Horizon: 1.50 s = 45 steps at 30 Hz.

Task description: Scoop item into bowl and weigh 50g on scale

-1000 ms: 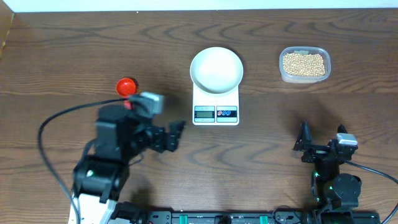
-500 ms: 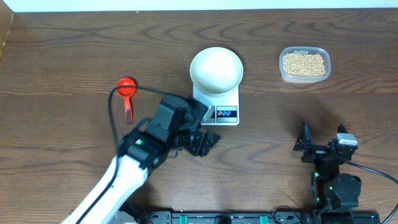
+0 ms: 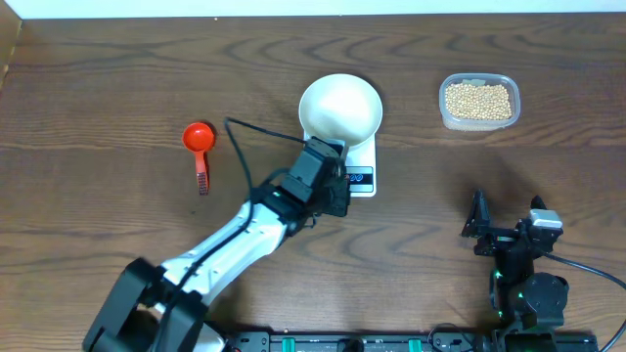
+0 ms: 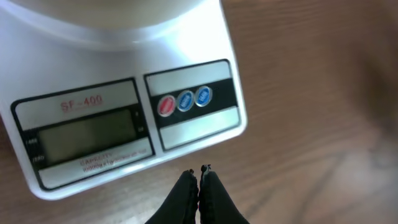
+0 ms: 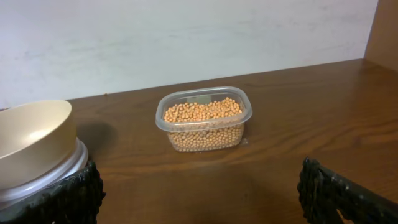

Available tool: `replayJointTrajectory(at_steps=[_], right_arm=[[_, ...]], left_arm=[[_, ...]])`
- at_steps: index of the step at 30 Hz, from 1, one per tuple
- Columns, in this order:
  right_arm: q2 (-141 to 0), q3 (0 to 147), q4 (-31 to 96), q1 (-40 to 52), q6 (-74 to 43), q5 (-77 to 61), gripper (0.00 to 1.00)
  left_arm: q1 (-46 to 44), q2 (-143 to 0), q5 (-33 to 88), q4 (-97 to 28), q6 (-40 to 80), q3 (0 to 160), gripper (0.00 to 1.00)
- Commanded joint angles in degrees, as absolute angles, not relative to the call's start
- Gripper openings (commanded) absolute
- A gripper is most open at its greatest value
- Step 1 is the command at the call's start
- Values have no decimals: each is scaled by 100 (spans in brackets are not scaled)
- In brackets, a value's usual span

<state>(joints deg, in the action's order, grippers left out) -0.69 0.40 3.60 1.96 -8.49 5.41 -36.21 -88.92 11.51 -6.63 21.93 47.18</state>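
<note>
**L gripper shut at scale front; beans in tub, bowl on scale**

Dark wood table fills the overhead view, pale wall along the far edge.

L arm reaches diagonally from the near-left corner toward centre, its wrist covering the scale's left front in the overhead view.

Scale sits mid-table, white and rectangular, w/ its front facing the robot. The wrist cam shows the grey display on the left, no digits readable.

Bowl is white and round, standing on the scale's back half and overhanging its far edge. The inside looks bare.

Clear plastic tub is far right, well apart from scale and bowl, and upright w/ no lid.

R gripper is near-right on the table side, fingers spread wide and facing the tub.

Red scoop lies flat left of the scale, apart from it, handle toward the robot.

L gripper has both fingers pressed together w/ no gap and gripping nothing. The tips are just off the scale's front edge, below the button panel. Cannot tell if they touch the table.

Beans are pale tan, all in the tub, mostly filling it.

Three round buttons, one red and two blue, sit in a row right of the display.
</note>
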Motion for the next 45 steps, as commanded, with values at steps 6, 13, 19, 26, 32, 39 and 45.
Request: replayJointTrajectory(at_steps=[6,13,19,26,32,39,45], right_arm=[[-30,30,368,246,-805,569,99],[-30,30,368,246,-805,567,99],[-30,30,368,246,-805,567,99],[-30,30,368,246,-805,567,99],[-30,30,368,246,-805,567,99],[-30,30,368,246,-805,569,99],[-30,30,368,246,-805,569,99]], left_arm=[[-3747,-9557,244,-1,1903,4786,7],[-3747,-9939,226,742,1356,4786,7],[-3747,-9968,-16,893,1004,4786,7],[-3750,-9998,-113,886,858,4786,7],[-3750,-9998,-110,864,860,4768,7],[-3750,-9998,-110,867,860,4727,7],[-3750,-10001,-110,854,858,4711,7]])
